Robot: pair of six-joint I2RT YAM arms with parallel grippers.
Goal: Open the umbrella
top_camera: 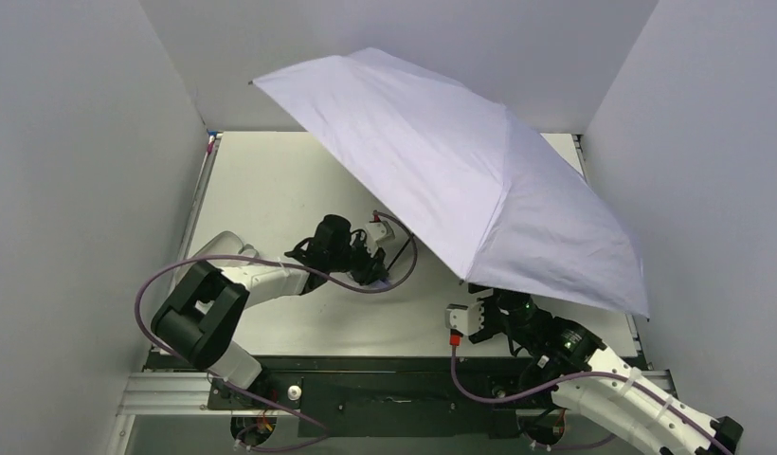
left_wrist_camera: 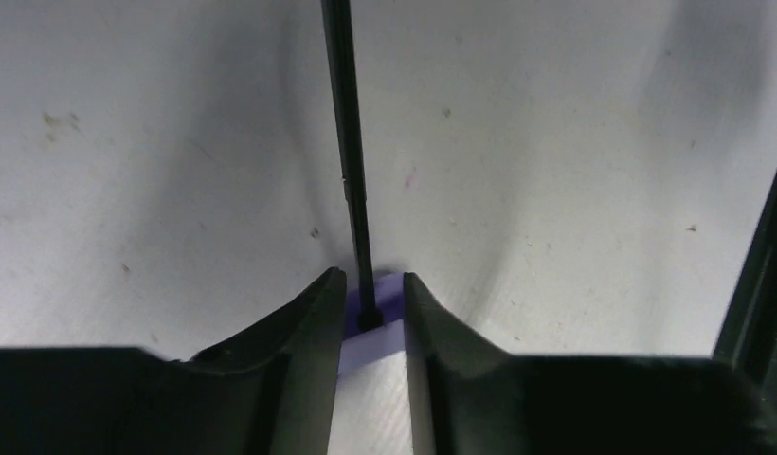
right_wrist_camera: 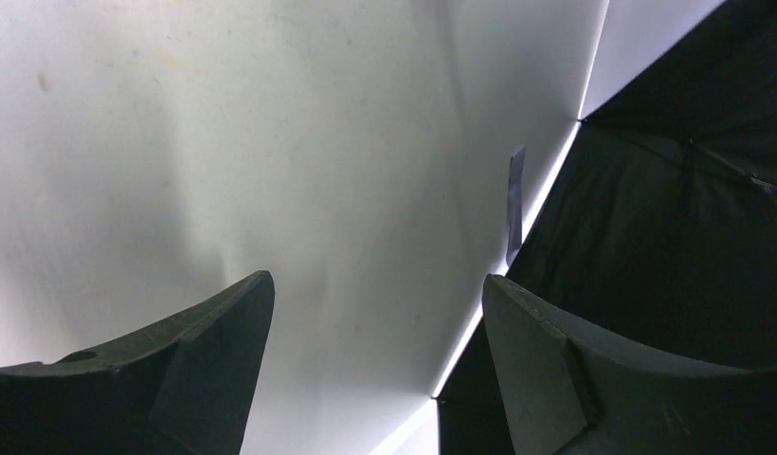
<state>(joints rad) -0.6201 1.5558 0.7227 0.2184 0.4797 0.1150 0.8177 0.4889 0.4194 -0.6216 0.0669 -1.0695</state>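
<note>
The umbrella's pale lavender canopy (top_camera: 460, 171) is spread open and tilted over the right half of the table. My left gripper (top_camera: 377, 270) is shut on the small lavender handle (left_wrist_camera: 375, 365), and the thin black shaft (left_wrist_camera: 352, 171) runs straight away from it. My right gripper (top_camera: 486, 301) is open and empty, just under the canopy's near edge; it also shows in the right wrist view (right_wrist_camera: 377, 303). The canopy's black lining (right_wrist_camera: 669, 246) fills the right side of that view. The shaft's upper part and the ribs are hidden under the canopy.
The white table (top_camera: 271, 190) is boxed in by white walls on the left (top_camera: 81, 190), back and right. A black rail (top_camera: 385, 379) carries the arm bases at the near edge. Purple cables loop beside both arms.
</note>
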